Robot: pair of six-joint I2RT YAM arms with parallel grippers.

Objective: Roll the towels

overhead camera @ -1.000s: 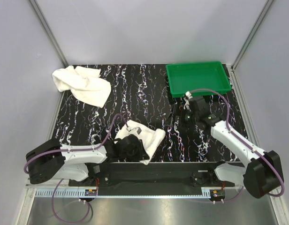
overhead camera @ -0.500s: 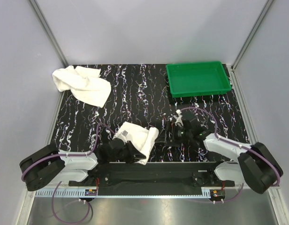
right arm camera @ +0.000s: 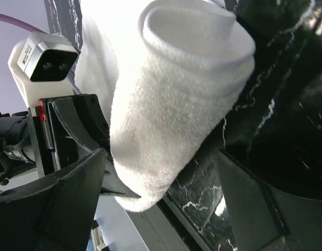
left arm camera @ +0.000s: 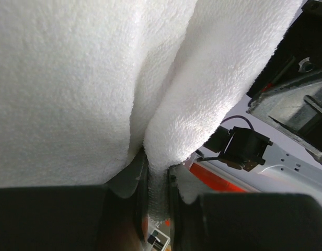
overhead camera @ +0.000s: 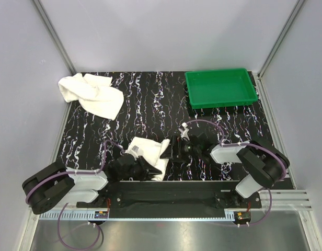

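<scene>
Towel (overhead camera: 149, 148) pinched by left gripper (left arm camera: 157, 179), right gripper (overhead camera: 173, 148) spread beside it, green tray (overhead camera: 223, 103) well apart

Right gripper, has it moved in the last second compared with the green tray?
Yes. The right gripper has swung left and down the top view, away from the green tray, and now sits open at the smaller towel.

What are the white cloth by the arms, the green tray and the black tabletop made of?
The white cloth: likely cotton terry, matte, with fuzzy looped pile. The green tray: probably moulded plastic, smooth and evenly coloured. The tabletop: black with white veins like marble; stone or printed laminate, I cannot tell.
</scene>
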